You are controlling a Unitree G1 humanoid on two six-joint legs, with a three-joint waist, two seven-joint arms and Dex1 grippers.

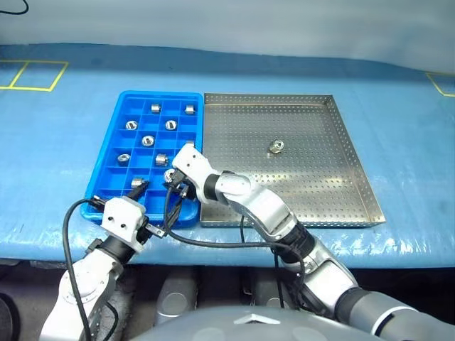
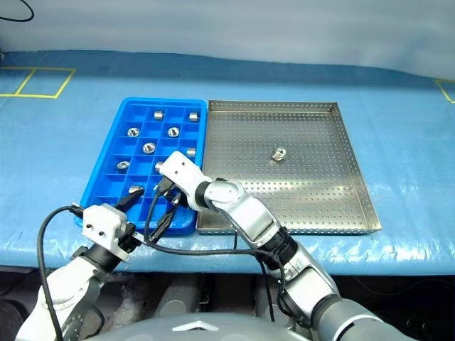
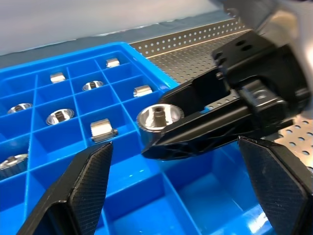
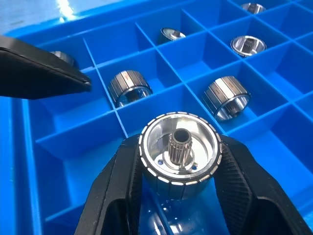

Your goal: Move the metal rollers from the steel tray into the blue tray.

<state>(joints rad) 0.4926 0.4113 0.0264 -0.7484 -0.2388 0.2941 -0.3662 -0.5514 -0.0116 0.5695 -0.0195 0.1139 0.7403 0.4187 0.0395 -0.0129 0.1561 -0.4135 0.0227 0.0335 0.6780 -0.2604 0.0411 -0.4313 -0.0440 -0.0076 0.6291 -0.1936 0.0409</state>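
R gripper point(image 4: 178, 196) was clamped on a metal roller point(image 4: 179, 152) over the blue tray point(image 1: 110, 186); L gripper point(image 3: 181, 186) gaped empty. Roller looked rigid, slick, weighty; side grip suited.

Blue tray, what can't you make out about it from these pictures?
- Blue tray, head views: the right gripper and its arm cover the near right compartments.
- Left wrist view: the right gripper hides the compartments behind it.
- Right wrist view: the held metal roller hides the compartment below it.
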